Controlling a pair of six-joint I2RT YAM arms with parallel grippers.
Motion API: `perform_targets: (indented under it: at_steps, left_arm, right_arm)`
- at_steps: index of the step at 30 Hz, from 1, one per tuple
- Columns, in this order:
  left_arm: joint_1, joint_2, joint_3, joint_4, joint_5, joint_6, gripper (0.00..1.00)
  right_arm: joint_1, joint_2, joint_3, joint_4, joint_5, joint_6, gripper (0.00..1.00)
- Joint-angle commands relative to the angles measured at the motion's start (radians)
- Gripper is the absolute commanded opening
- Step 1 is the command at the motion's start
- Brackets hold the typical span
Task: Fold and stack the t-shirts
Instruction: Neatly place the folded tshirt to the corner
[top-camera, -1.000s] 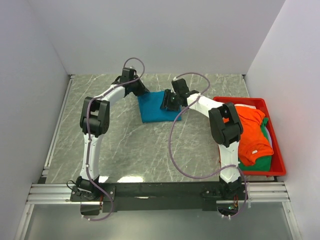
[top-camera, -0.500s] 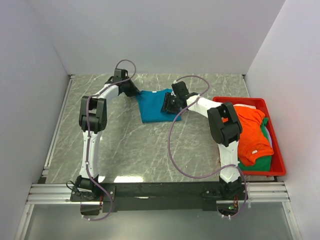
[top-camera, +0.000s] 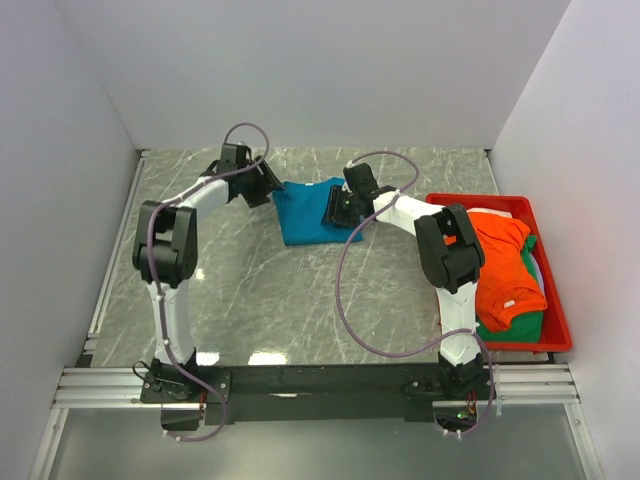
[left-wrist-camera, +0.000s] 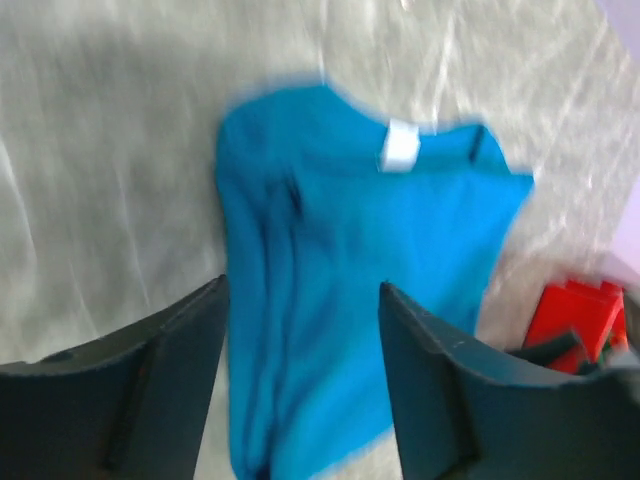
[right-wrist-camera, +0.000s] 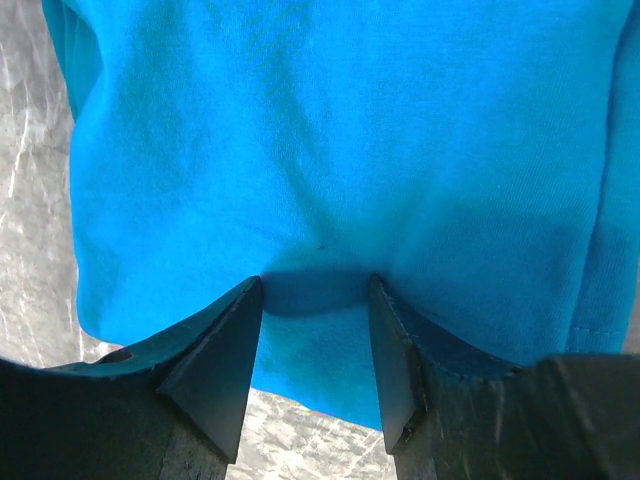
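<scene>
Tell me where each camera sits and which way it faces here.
Top external: fixed above and behind the arm bases, looking down on the table; shows both arms, the left end effector and right end effector.
Left wrist: on the left arm, looking down past its own spread fingers at the teal t-shirt.
Right wrist: on the right arm, close over that shirt, its own fingers apart at the bottom.
Shared: all three show the teal t-shirt; top external and left wrist also catch the red bin.

Left tool (left-wrist-camera: 302, 295) fingers spread; right tool (right-wrist-camera: 315, 290) fingers spread, pointing down.
</scene>
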Motion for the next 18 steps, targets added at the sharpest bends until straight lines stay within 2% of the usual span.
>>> perform_targets:
  at_steps: [1, 6, 10, 18]
  left_arm:
    - [-0.050, -0.148, -0.161, 0.094, -0.028, -0.026, 0.69]
    - [-0.106, -0.199, -0.250, 0.083, -0.074, 0.025, 0.79]
    - [-0.112, -0.183, -0.278, 0.080, -0.033, 0.045, 0.79]
    - [-0.156, -0.073, -0.166, -0.074, -0.115, 0.108, 0.72]
  right_arm:
    - [-0.006, -0.010, -0.029, -0.035, 0.039, -0.017, 0.54]
    - [-0.007, -0.028, -0.008, -0.041, 0.007, -0.005, 0.55]
    - [-0.009, -0.063, 0.000, -0.040, 0.004, 0.003, 0.55]
    - [-0.025, -0.155, -0.018, -0.015, 0.010, 0.038, 0.56]
